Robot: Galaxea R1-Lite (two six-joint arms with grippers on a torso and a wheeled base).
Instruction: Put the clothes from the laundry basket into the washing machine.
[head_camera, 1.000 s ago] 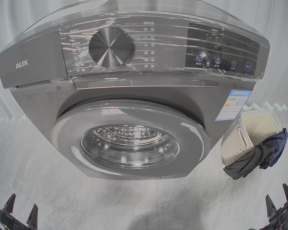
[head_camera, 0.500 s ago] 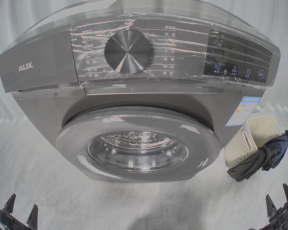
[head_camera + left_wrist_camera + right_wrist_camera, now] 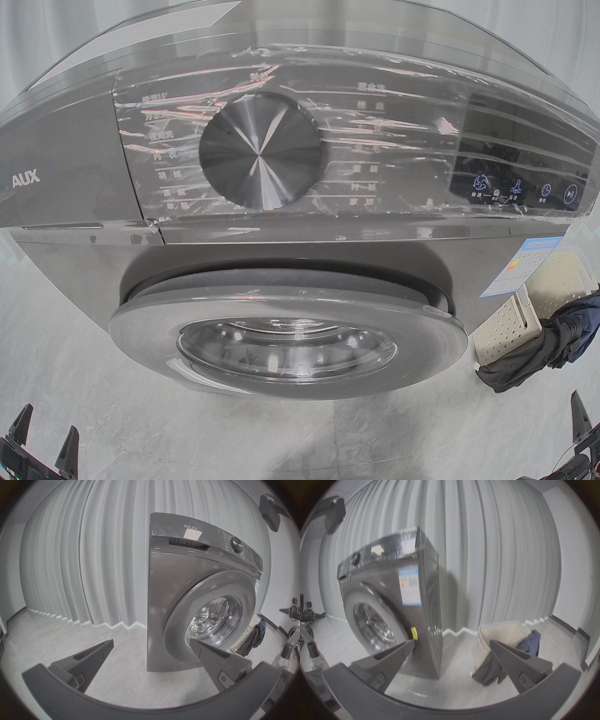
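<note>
I'm logging: grey washing machine (image 3: 294, 250), round glass door (image 3: 287, 350) blocking drum; cream perforated laundry basket (image 3: 500, 328) beside, dark clothes (image 3: 531, 365) draping rim; left end effector (image 3: 150, 640), right end effector (image 3: 451, 642) gaping empty.

Floor (image 3: 187, 431): pale grey marbled tiles, thin joint lines, across the lower frame of the head view. Grey front-loading washing machine (image 3: 287, 250) stands directly on it, centre frame, door shut. Cream perforated laundry basket (image 3: 506, 325) stands on the floor just beside the machine, right edge of frame. Dark grey garment (image 3: 531, 362) hangs over the basket rim, lower end reaching the floor; navy garment (image 3: 587, 319) beside it on the rim.
</note>
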